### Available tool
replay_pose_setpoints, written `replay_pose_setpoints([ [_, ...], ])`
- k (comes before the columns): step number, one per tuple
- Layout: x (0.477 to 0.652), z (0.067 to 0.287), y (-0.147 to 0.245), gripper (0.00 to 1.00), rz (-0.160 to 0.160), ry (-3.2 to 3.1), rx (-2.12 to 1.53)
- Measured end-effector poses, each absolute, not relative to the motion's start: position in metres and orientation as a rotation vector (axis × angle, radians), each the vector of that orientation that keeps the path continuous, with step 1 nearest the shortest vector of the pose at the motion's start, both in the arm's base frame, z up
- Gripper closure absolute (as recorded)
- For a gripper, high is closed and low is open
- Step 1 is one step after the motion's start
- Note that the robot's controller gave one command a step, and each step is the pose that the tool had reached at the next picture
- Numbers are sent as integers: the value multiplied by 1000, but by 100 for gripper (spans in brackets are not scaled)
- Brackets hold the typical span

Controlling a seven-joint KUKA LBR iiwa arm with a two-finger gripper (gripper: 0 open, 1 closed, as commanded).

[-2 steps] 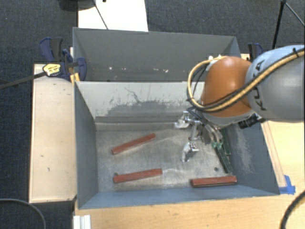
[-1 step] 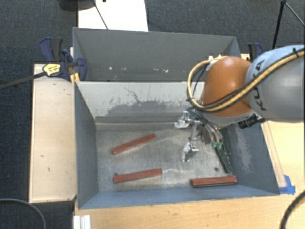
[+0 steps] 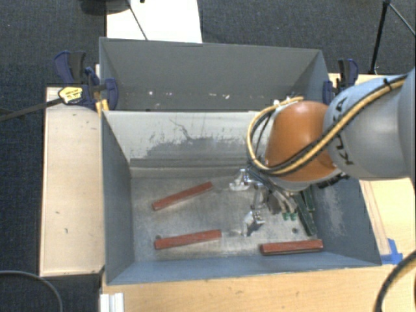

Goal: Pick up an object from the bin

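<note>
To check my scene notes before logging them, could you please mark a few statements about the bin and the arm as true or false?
1. Three reddish-brown flat bars lie on the floor of the grey metal bin: an upper left bar, a lower left bar and a lower right bar. True.
2. The bars are piled on one another. False: they lie apart, none touching.
3. The arm reaches in from the view's left. False: it comes in from the right.
4. The jaws are down inside the bin, near the gap between the two lower bars. True.
</note>
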State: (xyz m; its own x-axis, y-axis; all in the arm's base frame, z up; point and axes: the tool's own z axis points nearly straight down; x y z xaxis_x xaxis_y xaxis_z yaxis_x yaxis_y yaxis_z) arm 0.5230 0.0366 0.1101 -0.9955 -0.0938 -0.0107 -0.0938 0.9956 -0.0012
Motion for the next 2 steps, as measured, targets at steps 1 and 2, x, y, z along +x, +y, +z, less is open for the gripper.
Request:
replay_pose_setpoints([
  [1, 513, 77, 93, 100, 3, 3116, -346],
  [2, 513, 77, 93, 100, 3, 3116, -346],
])
